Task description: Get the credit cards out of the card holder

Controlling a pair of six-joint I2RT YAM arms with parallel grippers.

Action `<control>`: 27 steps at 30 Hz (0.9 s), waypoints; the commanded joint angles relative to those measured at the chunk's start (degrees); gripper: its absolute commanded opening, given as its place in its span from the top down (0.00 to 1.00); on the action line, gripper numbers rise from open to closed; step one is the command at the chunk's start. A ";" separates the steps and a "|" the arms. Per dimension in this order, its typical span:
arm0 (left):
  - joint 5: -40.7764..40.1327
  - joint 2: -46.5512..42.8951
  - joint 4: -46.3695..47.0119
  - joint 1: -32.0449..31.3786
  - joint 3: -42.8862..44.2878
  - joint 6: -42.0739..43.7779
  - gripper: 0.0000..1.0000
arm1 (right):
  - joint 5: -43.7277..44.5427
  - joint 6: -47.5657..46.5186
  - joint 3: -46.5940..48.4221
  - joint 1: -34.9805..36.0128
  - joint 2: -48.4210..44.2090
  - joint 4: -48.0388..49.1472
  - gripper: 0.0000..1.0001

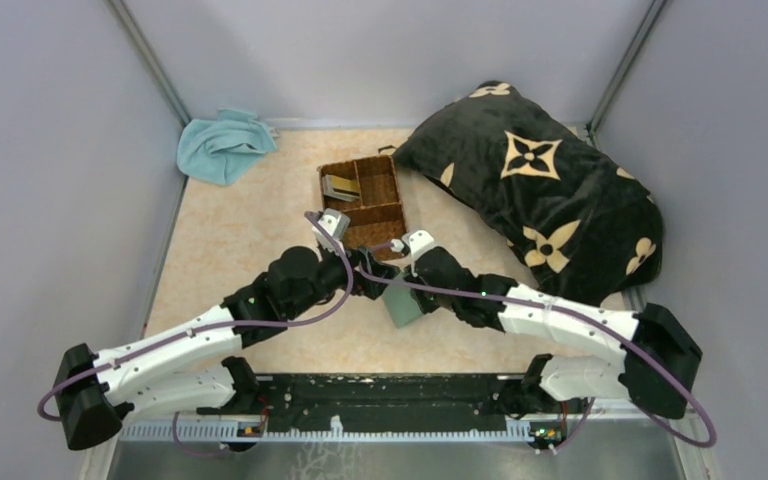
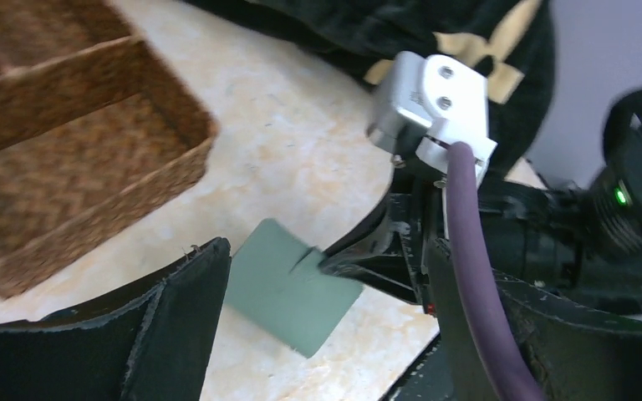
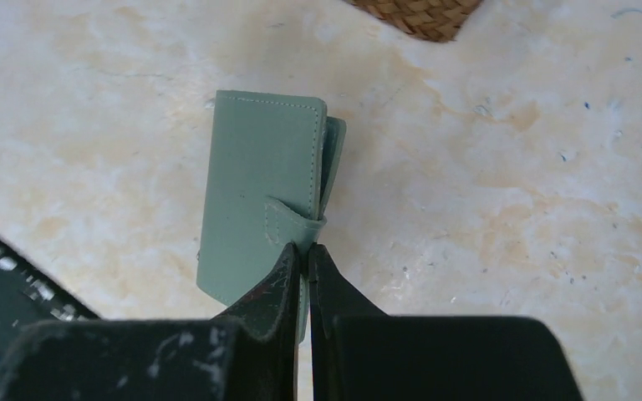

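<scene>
Right gripper pinches the green card holder.
Its fingers are squeezed tight on the closed card holder's edge, toward the tabletop's near edge, just in front of the brown basket. The left gripper hangs beside it, fingers wide apart, holding nothing. Some credit cards sit in the basket's far left part.

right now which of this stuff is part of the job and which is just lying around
Part of the job:
wallet, pinched at its edge by the right gripper
cards, lying in the far left compartment of the basket

Just lying about:
towel, at the far left corner
pillow, on the right
</scene>
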 commanded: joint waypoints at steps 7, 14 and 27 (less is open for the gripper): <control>5.45 -0.56 1.65 3.16 0.05 0.01 0.03 | -22.70 1.76 -1.44 -13.40 -20.04 6.04 1.00; 1.66 -1.74 -4.26 5.69 2.28 -0.19 0.00 | -16.74 2.35 -2.87 -18.29 -17.15 3.20 1.00; 1.12 6.31 -3.83 5.72 1.30 0.22 0.02 | -8.66 2.17 5.29 -9.77 -7.61 3.49 1.00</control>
